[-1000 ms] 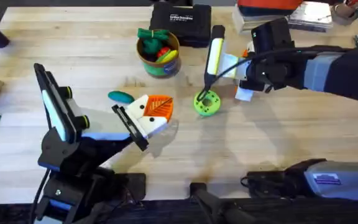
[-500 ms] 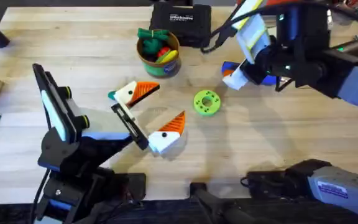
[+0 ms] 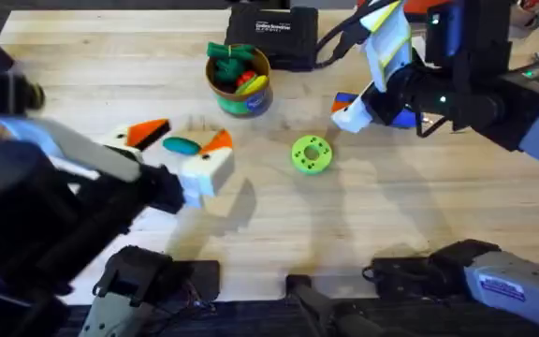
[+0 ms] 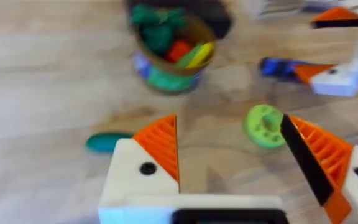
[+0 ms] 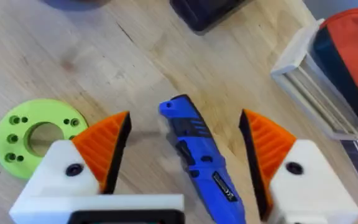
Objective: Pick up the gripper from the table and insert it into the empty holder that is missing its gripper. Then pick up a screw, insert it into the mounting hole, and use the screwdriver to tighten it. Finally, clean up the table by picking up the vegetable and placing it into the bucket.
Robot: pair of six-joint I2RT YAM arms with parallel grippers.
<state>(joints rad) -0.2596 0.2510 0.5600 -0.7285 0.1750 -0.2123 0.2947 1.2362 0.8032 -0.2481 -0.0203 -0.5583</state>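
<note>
Spreading across every view is the pale wooden table (image 3: 363, 225), and on it the small round bucket with a tan-orange wall and green band (image 3: 239, 81) stands near the far edge, holding colourful toy pieces. Well to the front-left of the black rectangular case (image 3: 271, 36) behind it, the left gripper (image 3: 178, 148) of white blocks and orange ribbed wedges hovers high over the table with its jaws spread wide, gripping nothing. Left of its fingers lies the small teal-green oval vegetable (image 3: 182, 145), bare on the wood. Farther right sits the bright green round disc with holes (image 3: 311, 154). The right gripper (image 5: 182, 158) hangs open above the blue stick-shaped screwdriver (image 5: 197, 162), which lies flat between its orange pads, unclenched
</note>
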